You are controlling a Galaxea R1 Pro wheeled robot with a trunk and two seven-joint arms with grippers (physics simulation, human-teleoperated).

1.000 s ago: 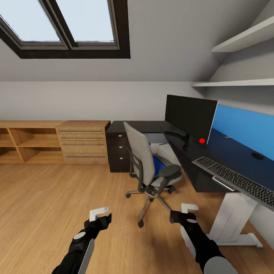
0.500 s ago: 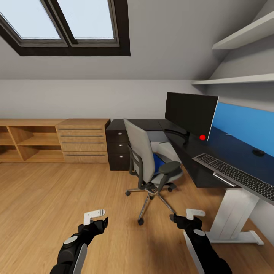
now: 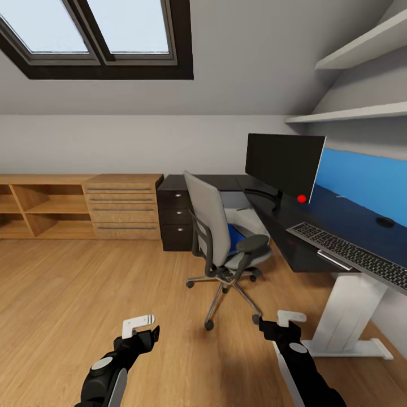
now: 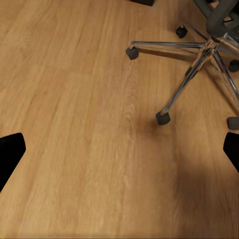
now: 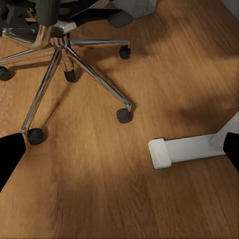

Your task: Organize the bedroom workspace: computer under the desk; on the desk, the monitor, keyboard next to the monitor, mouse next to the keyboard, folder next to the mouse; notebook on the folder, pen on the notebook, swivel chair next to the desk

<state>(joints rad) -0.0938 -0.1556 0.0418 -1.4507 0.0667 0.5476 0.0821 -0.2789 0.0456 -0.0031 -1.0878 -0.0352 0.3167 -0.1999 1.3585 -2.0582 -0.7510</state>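
The grey swivel chair (image 3: 210, 226) stands on the floor beside the black desk (image 3: 308, 226), its back towards me. On its seat lies the blue folder (image 3: 235, 239). The desk carries the black monitor (image 3: 281, 164), the silver keyboard (image 3: 350, 257) near the front edge and the dark mouse (image 3: 385, 222) farther back. A pale computer (image 3: 247, 219) shows under the desk behind the chair. I cannot make out the notebook. My left gripper (image 3: 141, 331) (image 4: 119, 154) and right gripper (image 3: 284, 324) (image 5: 119, 152) hang open and empty over the floor short of the chair's chrome base (image 4: 199, 64) (image 5: 59, 55).
A black drawer block (image 3: 176, 220) and a low light-wood drawer and shelf unit (image 3: 85, 206) line the back wall. The desk's white leg and foot (image 3: 347, 333) (image 5: 184, 149) stand right of my right gripper. Wall shelves (image 3: 362, 113) hang above a blue panel (image 3: 362, 178).
The whole picture has shifted up a little, so the camera moved. Both grippers sit slightly lower in the head view. Chair and desk items have not moved.
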